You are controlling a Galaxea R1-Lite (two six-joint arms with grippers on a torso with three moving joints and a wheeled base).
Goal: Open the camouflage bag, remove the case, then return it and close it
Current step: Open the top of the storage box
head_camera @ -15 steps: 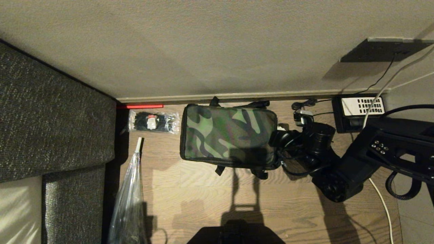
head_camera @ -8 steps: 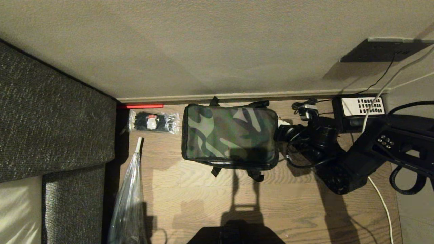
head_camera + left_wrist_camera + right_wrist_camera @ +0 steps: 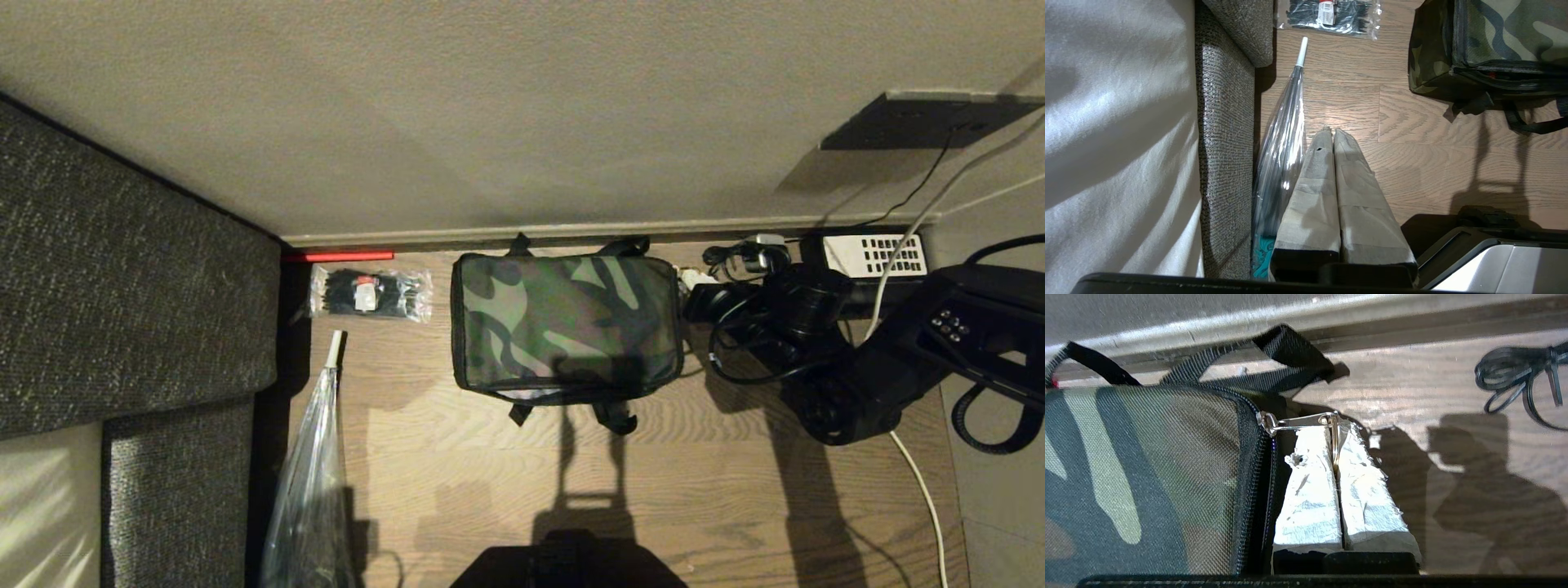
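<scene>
The camouflage bag [image 3: 567,322] lies on the wooden floor by the wall, its lid down. A thin pale strip shows under the lid's near edge. My right gripper [image 3: 694,286] is at the bag's right end near the far corner. In the right wrist view, the right gripper [image 3: 1336,433] is shut on the metal ring of the zipper pull [image 3: 1298,422], which stretches from the slider at the edge of the bag [image 3: 1147,477]. The case is hidden. My left gripper [image 3: 1331,131] hangs shut and empty over the floor, apart from the bag [image 3: 1506,32].
A clear packet of black ties [image 3: 370,294] lies left of the bag. A wrapped umbrella [image 3: 314,457] leans along the grey sofa [image 3: 122,286]. A black telephone [image 3: 869,257], a coiled cord [image 3: 1515,375] and a white cable [image 3: 922,490] sit at the right.
My right arm has moved toward the wall with the zipper pull in its grip. The bag has slid a little to the right and toward the wall.
</scene>
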